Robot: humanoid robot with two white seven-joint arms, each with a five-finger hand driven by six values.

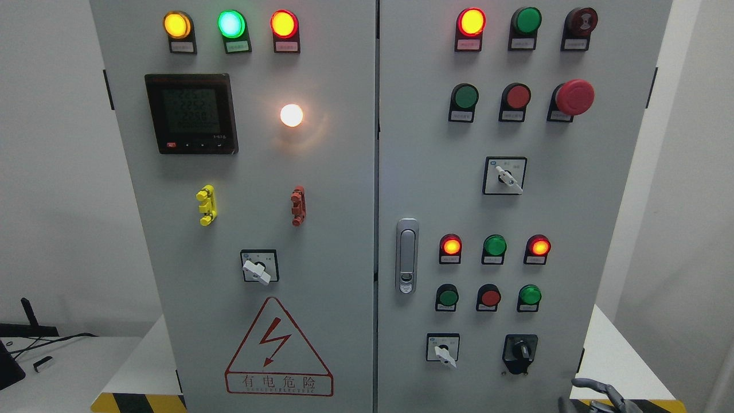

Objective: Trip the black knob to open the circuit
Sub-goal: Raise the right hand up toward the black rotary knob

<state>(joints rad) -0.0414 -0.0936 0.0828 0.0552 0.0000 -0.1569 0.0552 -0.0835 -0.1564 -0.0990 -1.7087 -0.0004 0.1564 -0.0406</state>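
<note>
Right hand (pixel 599 397), fingers loosely uncurled & empty, rises at btm edge below black knob (pixel 520 348), apparently staged to trip it.

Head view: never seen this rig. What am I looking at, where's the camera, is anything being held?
The camera sits on a humanoid robot's head, facing a grey electrical cabinet with two doors. The left door carries lit lamps, a meter screen and a red danger triangle. The right door has more lamps and buttons, a red mushroom stop button and, low down, the black knob the robot must turn. Only the right robot hand shows, at the bottom edge below the knob, holding nothing; I can't tell its finger pose.
</note>
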